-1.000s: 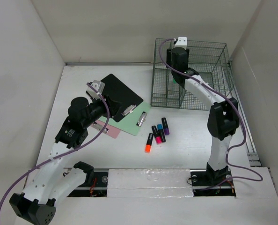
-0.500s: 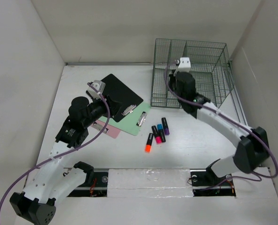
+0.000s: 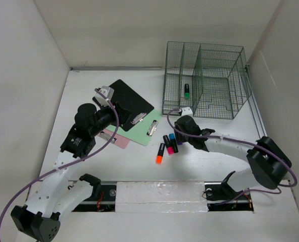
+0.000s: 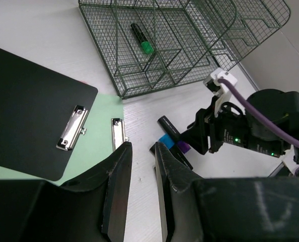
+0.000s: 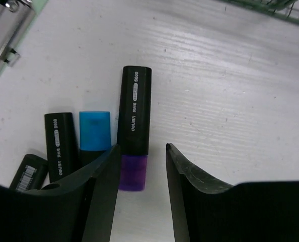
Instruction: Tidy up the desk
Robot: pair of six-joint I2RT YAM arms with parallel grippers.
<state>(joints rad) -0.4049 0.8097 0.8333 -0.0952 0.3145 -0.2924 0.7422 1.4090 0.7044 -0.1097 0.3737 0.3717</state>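
While both your arms reach over it, desk [image 3: 129, 166]: white top spread beneath both claws.
Right claw [image 5: 141, 147]: fingers parted, low over the purple highlighter [image 5: 133, 126], whose cap end lies between them; contact unclear.
Right arm: folded low, forearm stretched leftward.
Left claw [image 4: 142, 148]: narrowly parted, holding nothing, raised above the green clipboard [image 4: 91, 143].
Rack [image 3: 205, 80]: beyond your right claw, green highlighter [image 3: 187, 89] inside.

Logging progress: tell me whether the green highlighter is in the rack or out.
In. The green highlighter lies flat inside the rack, on its mesh floor.
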